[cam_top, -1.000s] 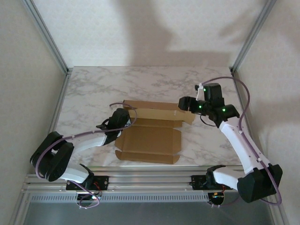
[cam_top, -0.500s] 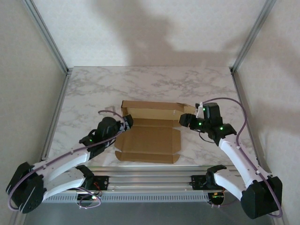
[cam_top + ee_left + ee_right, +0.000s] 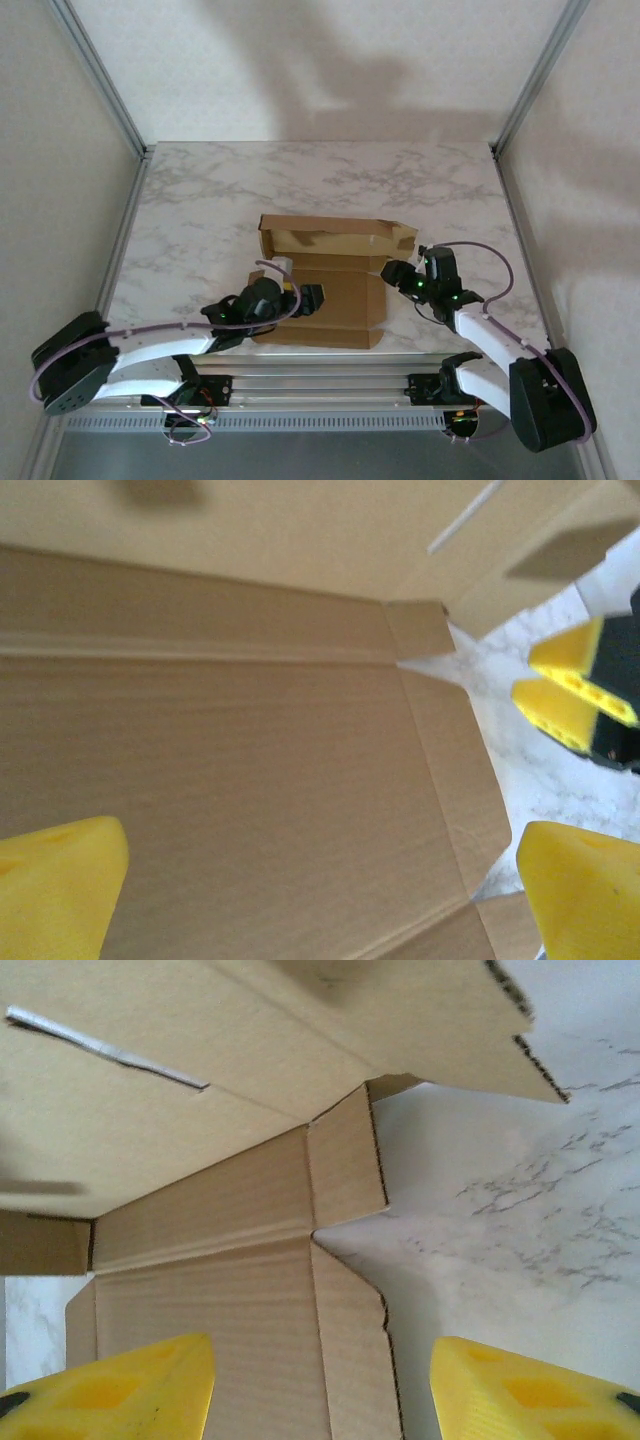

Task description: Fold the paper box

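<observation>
Overhead, paper box (image 3: pixel 340 290) rear wall (image 3: pixel 330 237) raised; wrist views: left claw (image 3: pixel 320 880) spread over panel (image 3: pixel 230 780), right claw (image 3: pixel 325 1385) spread above flap (image 3: pixel 350 1350)

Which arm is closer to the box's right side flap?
Right. The right arm ends beside the flap, jaws open above its outer edge. The left arm ends over the box floor, further left of the flap.

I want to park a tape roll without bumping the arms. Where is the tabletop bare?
Bare: the far strip of the white marble-patterned table behind the half-folded brown cardboard box, and the marble between the box and the table's left edge. Crowded: the near middle, where the left gripper hovers over the box and the right gripper sits at its right edge.
</observation>
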`<control>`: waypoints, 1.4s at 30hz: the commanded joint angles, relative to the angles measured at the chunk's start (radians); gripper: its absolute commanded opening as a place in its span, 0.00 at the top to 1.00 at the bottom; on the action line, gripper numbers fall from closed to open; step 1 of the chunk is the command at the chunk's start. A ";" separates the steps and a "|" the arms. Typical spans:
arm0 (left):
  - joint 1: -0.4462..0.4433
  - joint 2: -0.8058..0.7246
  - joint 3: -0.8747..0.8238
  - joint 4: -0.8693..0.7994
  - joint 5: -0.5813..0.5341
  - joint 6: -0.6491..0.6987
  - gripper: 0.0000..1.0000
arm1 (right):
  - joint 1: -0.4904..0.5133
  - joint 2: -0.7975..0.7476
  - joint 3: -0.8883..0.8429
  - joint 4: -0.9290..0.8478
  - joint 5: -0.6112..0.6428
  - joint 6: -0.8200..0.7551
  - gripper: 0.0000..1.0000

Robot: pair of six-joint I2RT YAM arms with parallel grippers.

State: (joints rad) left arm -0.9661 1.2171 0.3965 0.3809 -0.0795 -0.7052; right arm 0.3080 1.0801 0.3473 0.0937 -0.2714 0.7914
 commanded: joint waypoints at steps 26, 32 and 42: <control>-0.119 0.352 0.088 0.213 -0.016 -0.185 0.01 | 0.025 0.356 0.069 0.356 0.073 0.064 0.43; -0.133 0.357 0.092 0.201 -0.032 -0.199 0.01 | 0.054 0.402 0.119 0.382 0.085 0.056 0.43; -0.155 0.389 0.116 0.200 -0.034 -0.209 0.01 | 0.089 0.387 0.163 0.307 0.194 0.008 0.47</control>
State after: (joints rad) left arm -1.1076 1.5879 0.5014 0.5953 -0.1013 -0.8864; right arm 0.3897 1.4773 0.4885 0.4477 -0.1555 0.8268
